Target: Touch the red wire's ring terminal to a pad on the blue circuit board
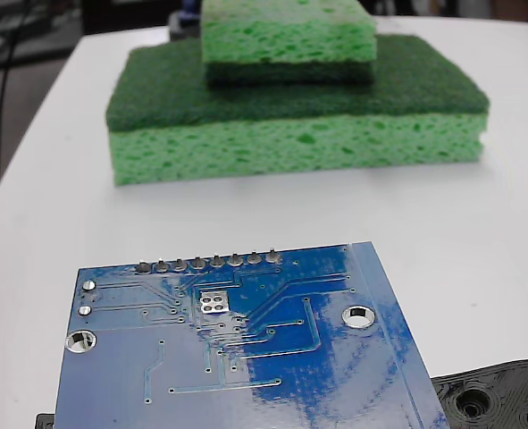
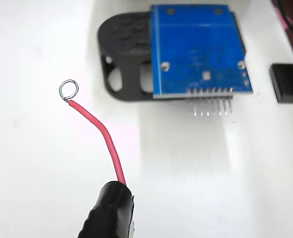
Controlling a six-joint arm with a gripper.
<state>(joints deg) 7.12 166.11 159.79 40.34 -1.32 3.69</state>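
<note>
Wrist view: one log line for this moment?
thin red wire | small silver ring terminal over bare table, left of glossy blue circuit board | no contact

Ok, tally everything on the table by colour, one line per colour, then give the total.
Green: 2, the large sponge and the small sponge stacked on it.
Blue: 1, the blue circuit board.
Black: 2, the black plastic part under the board and a small black block in the wrist view.
Total: 5.

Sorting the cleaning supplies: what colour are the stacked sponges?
Green, with darker green scrubbing layers, on top of the large sponge and underneath the small one; clearest in the fixed view.
</note>
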